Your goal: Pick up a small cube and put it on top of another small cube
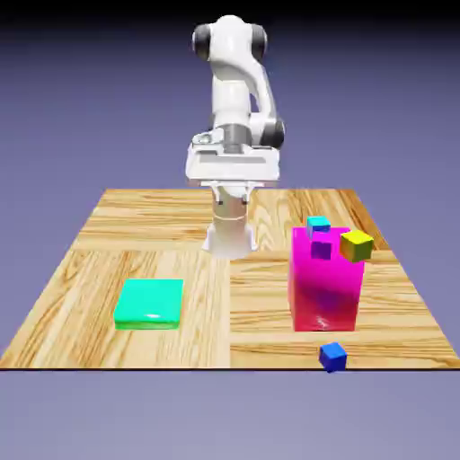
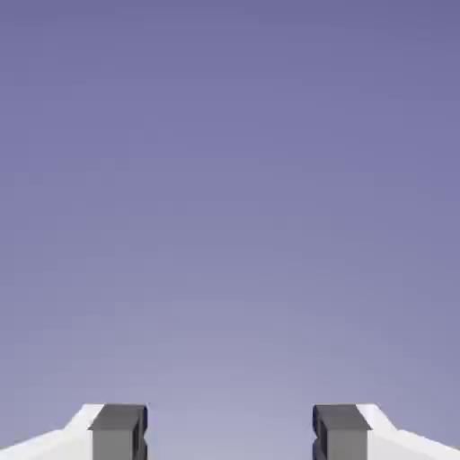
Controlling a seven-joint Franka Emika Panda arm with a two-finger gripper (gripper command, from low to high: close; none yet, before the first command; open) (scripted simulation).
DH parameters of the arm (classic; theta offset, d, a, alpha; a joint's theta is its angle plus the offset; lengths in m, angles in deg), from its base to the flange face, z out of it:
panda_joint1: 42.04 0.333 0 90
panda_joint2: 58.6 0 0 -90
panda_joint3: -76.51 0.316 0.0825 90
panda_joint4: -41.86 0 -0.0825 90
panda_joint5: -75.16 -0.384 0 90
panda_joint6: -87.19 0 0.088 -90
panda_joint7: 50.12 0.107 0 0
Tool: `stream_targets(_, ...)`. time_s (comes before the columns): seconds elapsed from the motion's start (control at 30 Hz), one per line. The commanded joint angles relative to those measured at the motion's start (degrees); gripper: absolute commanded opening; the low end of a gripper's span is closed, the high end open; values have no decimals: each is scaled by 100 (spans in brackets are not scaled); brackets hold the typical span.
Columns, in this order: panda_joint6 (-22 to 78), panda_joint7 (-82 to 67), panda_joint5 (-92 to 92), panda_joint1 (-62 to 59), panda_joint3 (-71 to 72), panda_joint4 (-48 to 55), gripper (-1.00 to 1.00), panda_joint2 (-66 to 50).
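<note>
I read the pincer (image 2: 230, 436) as wide open, gripping nothing; only backdrop shows between its tips. The small blue cube (image 1: 332, 356) sits near the table's front edge (image 1: 180, 364); the yellow cube (image 1: 357, 244) rests beside the magenta block's (image 1: 326, 287) top, its support unclear.

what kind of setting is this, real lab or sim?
Almost certainly a rendered simulation, a tabletop manipulation benchmark. Cues: a wooden table floating against a flat blue-violet backdrop, plain untextured shapes such as the magenta block and green slab, and a lone white arm.
</note>
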Motion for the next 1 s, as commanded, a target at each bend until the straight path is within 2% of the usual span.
stream_targets(0.0, 137, 117, -108, -58, 78, 143, 0, -208)
stream_targets(0.97, 4106, 3507, -3241, -1739, 2335, 4270, 0, -6230)
